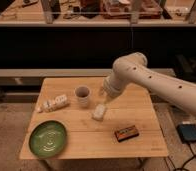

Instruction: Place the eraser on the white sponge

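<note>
Though of untellable grip, jaws well above the white sponge (pixel 98 112) on the wooden table (pixel 86 141), dark shelving (pixel 56 46) behind.

Table (pixel 86 131): sponge (pixel 99 111) near the centre. Gripper (pixel 105 100) hangs well above the sponge's back end, with the arm coming in across the right edge. Cup (pixel 82 95) sits just behind and left of the sponge. Lumpy oblong thing (pixel 52 103) lies left of the cup, by the left edge. Plate (pixel 48 138) is at the front-left corner. Eraser (pixel 126 133) is near the front edge, front-right of the sponge and apart from it.
</note>
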Robot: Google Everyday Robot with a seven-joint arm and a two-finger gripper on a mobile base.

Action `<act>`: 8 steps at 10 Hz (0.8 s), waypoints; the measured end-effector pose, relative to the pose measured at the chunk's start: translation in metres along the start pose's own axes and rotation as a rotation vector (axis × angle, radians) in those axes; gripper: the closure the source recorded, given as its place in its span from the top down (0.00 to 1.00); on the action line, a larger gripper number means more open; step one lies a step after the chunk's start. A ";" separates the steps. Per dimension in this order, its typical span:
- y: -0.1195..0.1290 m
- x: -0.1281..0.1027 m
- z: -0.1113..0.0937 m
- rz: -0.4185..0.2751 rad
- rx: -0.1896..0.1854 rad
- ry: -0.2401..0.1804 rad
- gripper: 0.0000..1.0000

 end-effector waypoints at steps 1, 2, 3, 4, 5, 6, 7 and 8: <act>0.004 0.005 0.006 -0.004 -0.045 -0.006 0.69; 0.010 0.009 0.010 -0.009 -0.084 -0.016 0.76; 0.030 0.024 0.011 -0.002 -0.125 -0.025 0.80; 0.048 0.034 0.013 0.007 -0.145 -0.034 0.80; 0.063 0.038 0.019 0.012 -0.158 -0.043 0.80; 0.081 0.041 0.027 0.022 -0.162 -0.051 0.80; 0.108 0.047 0.037 0.044 -0.155 -0.056 0.80; 0.125 0.052 0.043 0.063 -0.146 -0.060 0.80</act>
